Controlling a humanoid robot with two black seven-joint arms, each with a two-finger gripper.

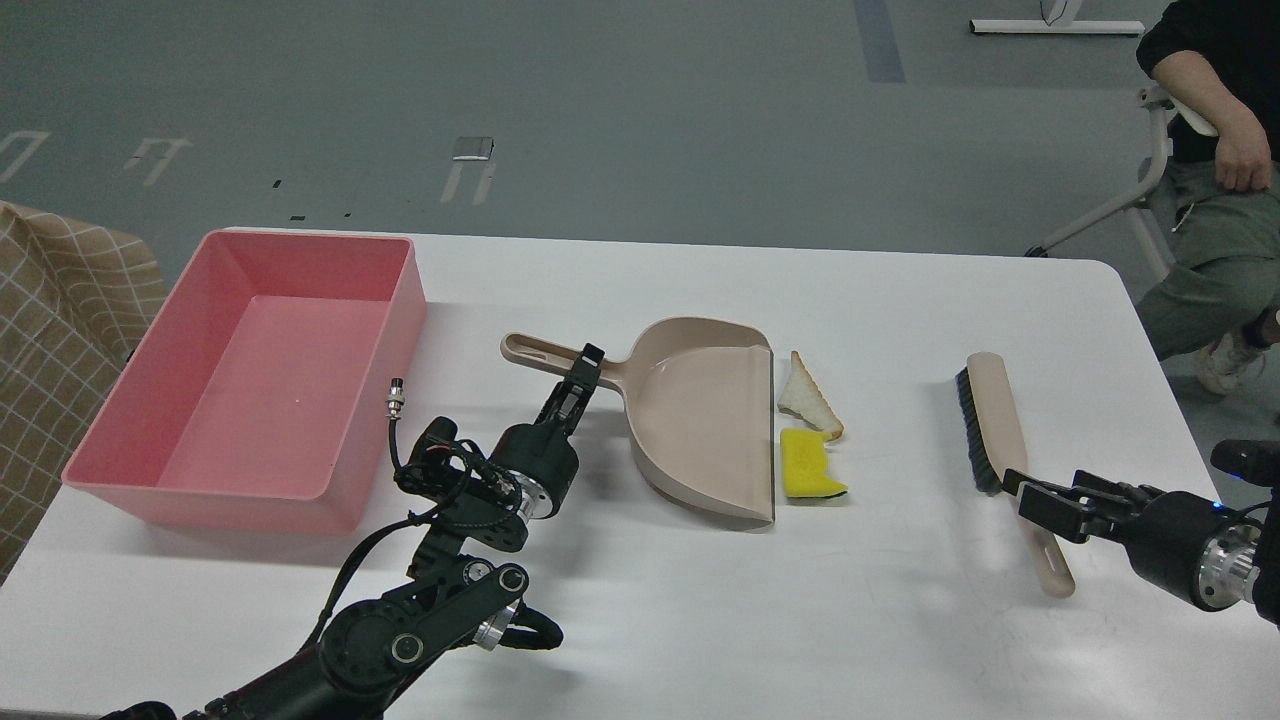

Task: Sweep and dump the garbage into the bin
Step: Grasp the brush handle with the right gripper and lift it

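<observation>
Room: grey floor with taped marks lay beyond the white table (640, 620); a seated person (1215, 150) was at 2 o'clock, off the table.
Bin: the pink bin (250, 380) sat at 9 o'clock on the table, open side up, nothing visible inside; it looked placed within the left arm's reach for dumping.
Dustpan: the beige dustpan (700, 420) lay flat at centre, mouth toward 3 o'clock, handle toward 9.
Garbage: the bread (808, 398) and sponge (810, 478) lay on the table just beside the pan's lip, bread at 12 of the sponge, so a short push toward 9 should carry them in.
Brush: the brush (1000, 450) lay at 3 o'clock, bristles facing the garbage.
Left gripper: the left gripper (585, 372) sat at the pan's handle, fingers around or against it; a clamped hold could not be confirmed.
Right gripper: the right gripper (1040, 505) was at the brush handle, fingers apart, seemingly not yet closed on it.
Progress: early, by my judgement; nothing swept.
</observation>
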